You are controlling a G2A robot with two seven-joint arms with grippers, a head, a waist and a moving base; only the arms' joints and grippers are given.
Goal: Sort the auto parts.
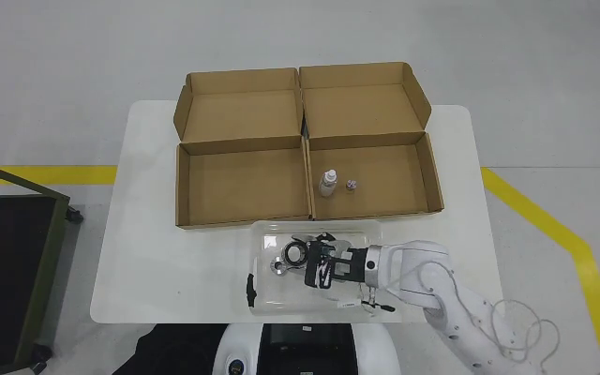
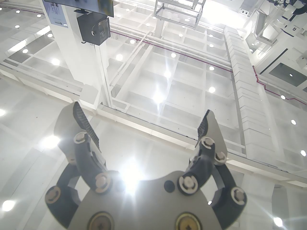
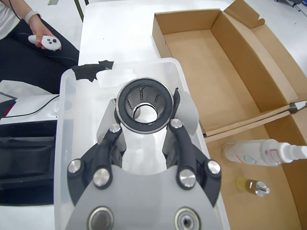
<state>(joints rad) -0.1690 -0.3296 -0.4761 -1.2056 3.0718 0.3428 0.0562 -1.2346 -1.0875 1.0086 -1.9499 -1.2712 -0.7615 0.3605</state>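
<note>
- Your right gripper (image 3: pixel 145 101) hangs over the clear plastic bin (image 1: pixel 259 246) nearest you. Its jaws are partly closed and pinch both sides of a steel cylindrical bearing with a black end ring (image 3: pixel 153 99).
- Your left gripper (image 2: pixel 142 108) points up at the ceiling, jaws spread wide with nothing between them.
- At 12 o'clock beyond the bin sit two open brown cardboard boxes, touching side by side: the left box (image 1: pixel 244 187) and the right box (image 1: pixel 394 173).
- The right box holds a white spray bottle (image 1: pixel 327 182). A small metal fitting (image 1: pixel 352 184) lies just beside the bottle, at its 3 o'clock.
</note>
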